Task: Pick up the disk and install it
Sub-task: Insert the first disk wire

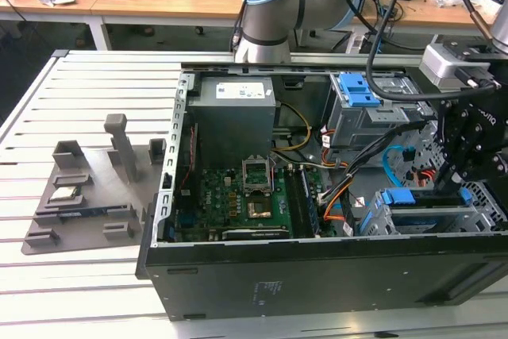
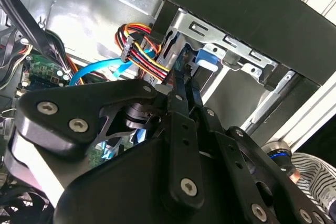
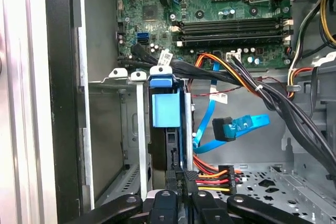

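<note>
The disk (image 3: pixel 165 109) stands on edge inside the metal drive cage (image 3: pixel 137 129), its blue bracket showing between the cage's upright rails in the first wrist view. In the exterior view the same blue strip (image 1: pixel 413 198) lies at about 4 o'clock in the open computer case (image 1: pixel 317 275), with the motherboard (image 1: pixel 230 196) off toward 9 o'clock from it. The tool (image 3: pixel 181 178) is right at the disk's near end with its black fingers drawn together. They seem to bear on that end, though whether they pinch part of it cannot be made out. In the second wrist view the tool (image 2: pixel 182 85) points straight into the cage mouth. In the exterior view the tool (image 1: pixel 452 184) hangs just above the cage, at the disk's 1 o'clock. Judging by this, the pick-up is done and the installing step is in hand, with the disk already in its slot and probably close to seated. Finishing it would call for a straight push along the rails, with no sideways lean that could jam the bracket. It would also need care for the blue data cable (image 3: pixel 247 124) and the red-and-yellow power leads (image 3: pixel 210 174), which lie just beside the cage. Outside the case, at 9 o'clock, a grey parts fixture (image 1: pixel 87 196) rests on the slatted tabletop (image 1: pixel 79 291), well apart from the work.
</note>
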Tool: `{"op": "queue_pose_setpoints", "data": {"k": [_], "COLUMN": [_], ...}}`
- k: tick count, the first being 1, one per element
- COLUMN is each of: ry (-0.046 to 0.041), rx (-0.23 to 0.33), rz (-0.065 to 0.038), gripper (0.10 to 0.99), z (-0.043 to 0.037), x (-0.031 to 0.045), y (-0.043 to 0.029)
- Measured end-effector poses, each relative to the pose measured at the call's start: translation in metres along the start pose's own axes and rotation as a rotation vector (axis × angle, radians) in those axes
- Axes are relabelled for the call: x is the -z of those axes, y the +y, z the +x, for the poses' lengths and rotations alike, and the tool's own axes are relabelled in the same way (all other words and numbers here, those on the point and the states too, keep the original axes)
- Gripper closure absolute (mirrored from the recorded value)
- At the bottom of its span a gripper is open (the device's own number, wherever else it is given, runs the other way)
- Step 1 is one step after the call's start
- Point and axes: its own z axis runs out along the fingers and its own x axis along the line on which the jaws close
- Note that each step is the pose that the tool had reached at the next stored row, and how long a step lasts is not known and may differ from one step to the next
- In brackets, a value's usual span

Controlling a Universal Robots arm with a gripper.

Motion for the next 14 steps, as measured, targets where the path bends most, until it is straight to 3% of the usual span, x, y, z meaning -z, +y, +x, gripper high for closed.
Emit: {"op": "queue_pose_setpoints", "data": {"k": [4, 11, 13, 14], "ry": [0.0006, -0.0011, -0.0015, 0.0003], "rx": [-0.005, -0.005, -0.006, -0.005], "rz": [0.000, -0.001, -0.001, -0.001], "gripper": [0.918, 0.918, 0.906, 0.839], "z": [-0.0002, -0.0001, -0.0001, 0.0000], "x": [-0.0016, -0.0068, -0.0073, -0.0064], "y": [-0.0021, 0.0004, 0.0004, 0.0004]}}
